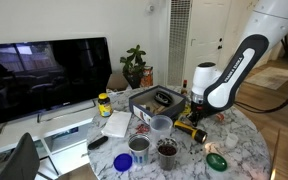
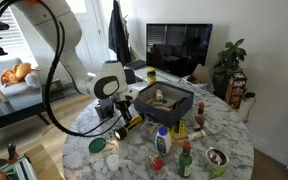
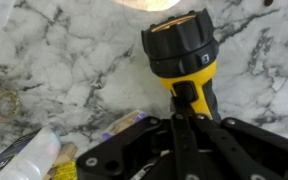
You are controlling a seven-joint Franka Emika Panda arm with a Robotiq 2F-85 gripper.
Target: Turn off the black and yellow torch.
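Black and yellow torch (image 3: 180, 50) is throwing glow toward 12 o'clock, likely not yet off. Pincer (image 3: 189, 118), closed and empty, is bearing on its handle.

A home living room, lived-in and cluttered.
In an exterior view a flat-screen television (image 1: 46, 75) on a low white stand (image 1: 69, 127) fills nine o'clock, a potted plant (image 1: 134, 63) stands at twelve, and a cluttered round marble table (image 1: 246, 142) takes five o'clock.
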